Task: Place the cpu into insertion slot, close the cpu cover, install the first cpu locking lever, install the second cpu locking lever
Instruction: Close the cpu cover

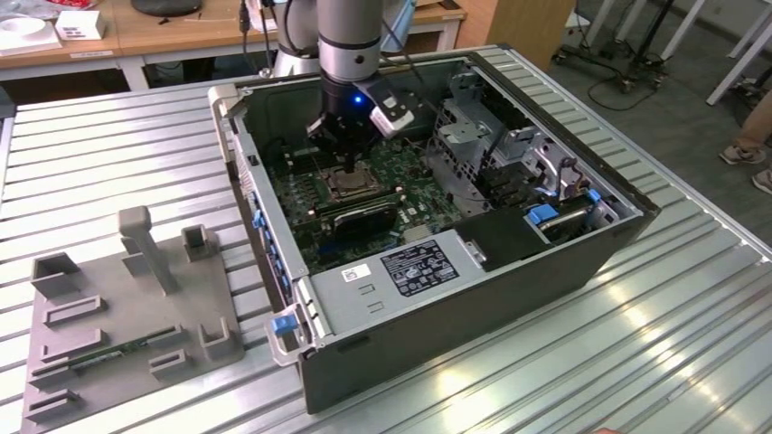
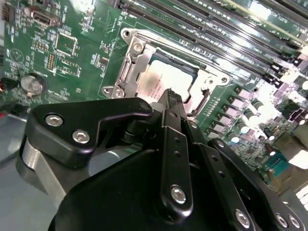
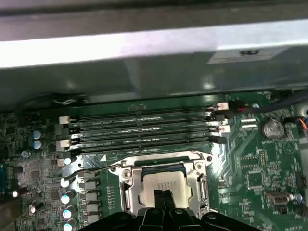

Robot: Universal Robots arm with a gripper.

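End effector [image 3: 162,195]: the two slim black fingers are drawn right together, tip against tip, with nothing gripped between them.
End effector position: it points down into the open computer case [image 1: 483,298], directly over the processor socket; in the exterior view it [image 1: 350,167] hangs under the grey arm.
Contact: in both wrist views the joined fingertips [image 2: 171,94] sit at the top face of the cpu [image 3: 163,183]. Whether they press on it or stop just above cannot be told.
Cpu: seated flat in the socket on the green motherboard [image 3: 255,163], its pale metal top facing up; it also shows in the second wrist view [image 2: 159,79] and, small, in the exterior view [image 1: 351,183].
Cpu cover [image 3: 127,187]: the silvery frame lies flat around the chip, which shows through its square window; it is seen too in the second wrist view [image 2: 127,72].
Locking levers: their position cannot be made out.
Memory slots [image 3: 144,130]: a row of long dark slots just beside the socket.
Coin cell [image 3: 273,128]: round and silver, on the board well apart from the socket.
Desk [image 1: 121,145]: ribbed metal surface carrying the case, with a grey parts fixture [image 1: 133,307] toward the exterior view's left.
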